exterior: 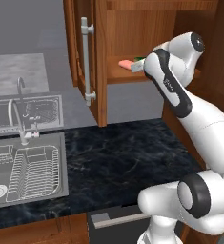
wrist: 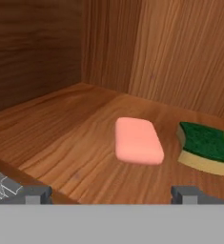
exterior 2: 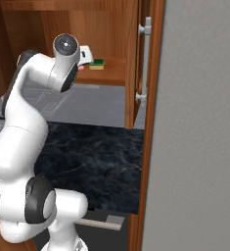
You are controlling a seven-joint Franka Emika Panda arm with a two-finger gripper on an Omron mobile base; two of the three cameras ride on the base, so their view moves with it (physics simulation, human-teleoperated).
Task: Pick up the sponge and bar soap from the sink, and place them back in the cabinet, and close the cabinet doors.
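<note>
The salmon-pink bar soap (wrist: 138, 141) lies flat on the cabinet shelf (wrist: 61, 133), and the dark green sponge (wrist: 206, 147) lies just to its right, a small gap between them. My gripper (wrist: 112, 195) is open and holds nothing; its two fingertips (wrist: 37, 193) stand wide apart at the shelf's front edge, short of the soap. From the left base the soap (exterior: 125, 63) and the sponge (exterior: 140, 59) peek out beside my arm inside the cabinet (exterior: 132, 28). The sponge (exterior 2: 97, 63) also shows past my wrist. Both cabinet doors stand open. The sink (exterior: 27, 167) is at lower left.
The left door's silver handle (exterior: 87, 62) and the right door's handle (exterior 2: 147, 59) flank the opening. A dark marble counter (exterior: 127, 152) runs below the cabinet. A faucet (exterior: 18, 119) rises behind the basin. A drawer with a silver handle (exterior: 118, 219) sits under the counter.
</note>
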